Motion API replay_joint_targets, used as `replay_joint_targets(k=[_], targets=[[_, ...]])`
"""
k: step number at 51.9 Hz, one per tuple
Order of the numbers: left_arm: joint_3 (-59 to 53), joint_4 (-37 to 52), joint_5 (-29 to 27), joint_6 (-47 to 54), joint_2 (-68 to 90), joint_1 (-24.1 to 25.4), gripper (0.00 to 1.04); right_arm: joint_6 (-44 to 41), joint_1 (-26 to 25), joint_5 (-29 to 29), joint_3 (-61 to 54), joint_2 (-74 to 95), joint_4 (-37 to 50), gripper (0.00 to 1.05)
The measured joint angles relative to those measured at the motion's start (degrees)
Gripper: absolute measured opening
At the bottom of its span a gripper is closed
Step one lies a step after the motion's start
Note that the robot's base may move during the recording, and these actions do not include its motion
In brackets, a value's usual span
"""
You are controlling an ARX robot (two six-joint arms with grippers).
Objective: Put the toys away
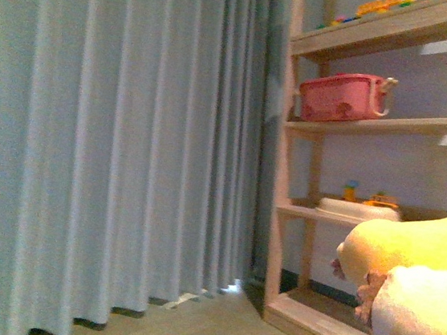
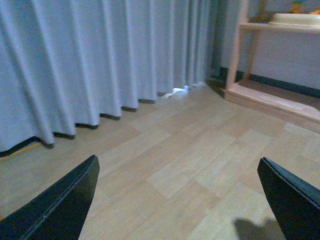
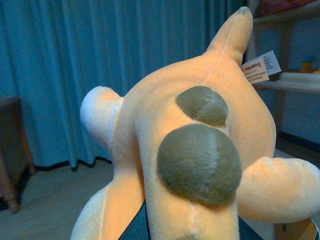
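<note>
The orange-yellow plush animal (image 1: 420, 247) fills the lower right of the front view, held up in front of the wooden shelf unit (image 1: 347, 218), with a pale cream part and reddish-brown claws (image 1: 370, 288). In the right wrist view the plush animal (image 3: 200, 140) fills the frame, with two grey-brown patches and a white tag (image 3: 260, 66). My right gripper (image 3: 192, 232) is shut on it; only dark finger edges show beneath. My left gripper (image 2: 177, 172) is open and empty above the wooden floor (image 2: 180, 150), its fingers (image 2: 65, 200) wide apart.
Grey curtains (image 1: 105, 146) hang to the floor on the left. The shelf unit holds a pink bin (image 1: 343, 97), small colourful toys (image 1: 379, 7) on top, and a white tray (image 1: 360, 208). A dark table leg (image 3: 10, 165) stands by the curtain.
</note>
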Motion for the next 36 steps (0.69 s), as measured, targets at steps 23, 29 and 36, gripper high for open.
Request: replay_joint_targets(k=[23,29,36], targets=[[0.0,0.0,-0.1,0.0,0.0,0.0,0.98,0.0,0.0,0.0,0.0,0.0,0.0,0.07],[0.0,0.0,0.0,0.0,0.0,0.0,0.98,0.0,0.0,-0.1,0.0,-0.1,0.0,0.07],[0.0,0.0,-0.1,0.0,0.0,0.0,0.98,0.0,0.0,0.0,0.0,-0.1,0.0,0.07]])
